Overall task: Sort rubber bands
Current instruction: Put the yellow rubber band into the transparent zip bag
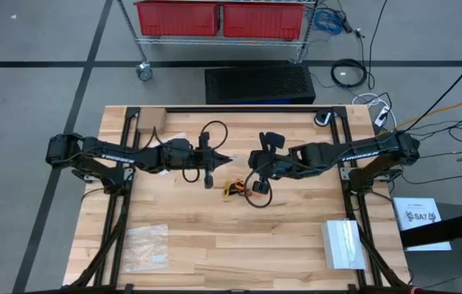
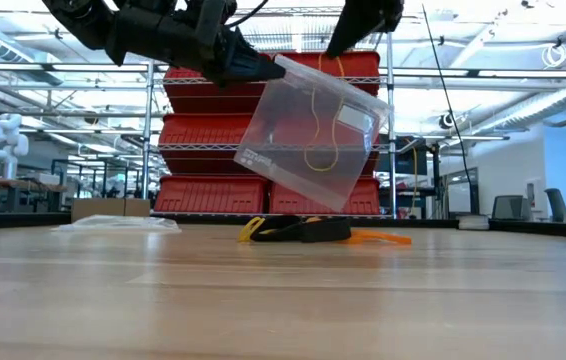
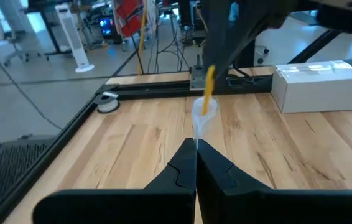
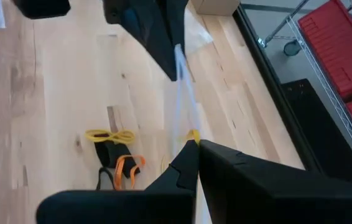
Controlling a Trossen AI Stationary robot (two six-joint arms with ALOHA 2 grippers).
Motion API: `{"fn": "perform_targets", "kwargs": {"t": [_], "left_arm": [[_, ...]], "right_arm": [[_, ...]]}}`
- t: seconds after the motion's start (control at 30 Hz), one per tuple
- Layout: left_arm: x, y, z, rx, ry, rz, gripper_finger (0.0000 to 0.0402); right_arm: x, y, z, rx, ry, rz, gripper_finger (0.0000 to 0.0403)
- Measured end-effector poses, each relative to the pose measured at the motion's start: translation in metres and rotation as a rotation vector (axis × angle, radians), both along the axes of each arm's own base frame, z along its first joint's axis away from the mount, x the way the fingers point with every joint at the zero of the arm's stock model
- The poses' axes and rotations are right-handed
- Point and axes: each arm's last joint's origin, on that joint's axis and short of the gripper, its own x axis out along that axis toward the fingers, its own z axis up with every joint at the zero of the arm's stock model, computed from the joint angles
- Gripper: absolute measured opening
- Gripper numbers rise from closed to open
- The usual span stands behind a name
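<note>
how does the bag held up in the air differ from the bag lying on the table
The held bag hangs tilted above the table, pinched by the left hand; the flat bag lies untouched near the table's front left corner. The held bag has a yellow band inside; the flat bag looks empty. Both are clear plastic.

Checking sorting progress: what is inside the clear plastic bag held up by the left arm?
Inside the clear plastic bag, held above the table by the shut left gripper, a thin yellow rubber band shows through. The bag's white label patch hides whatever lies behind it.
</note>
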Motion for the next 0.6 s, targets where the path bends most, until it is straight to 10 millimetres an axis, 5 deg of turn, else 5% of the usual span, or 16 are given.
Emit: {"fn": "perform_targets", "kwargs": {"t": [0.6], "left_arm": [[0.000, -0.001, 0.000, 0.002, 0.001, -0.008, 0.0000]], "right_arm": [[0.004, -0.016, -0.004, 0.079, 0.018, 0.010, 0.0000]]}}
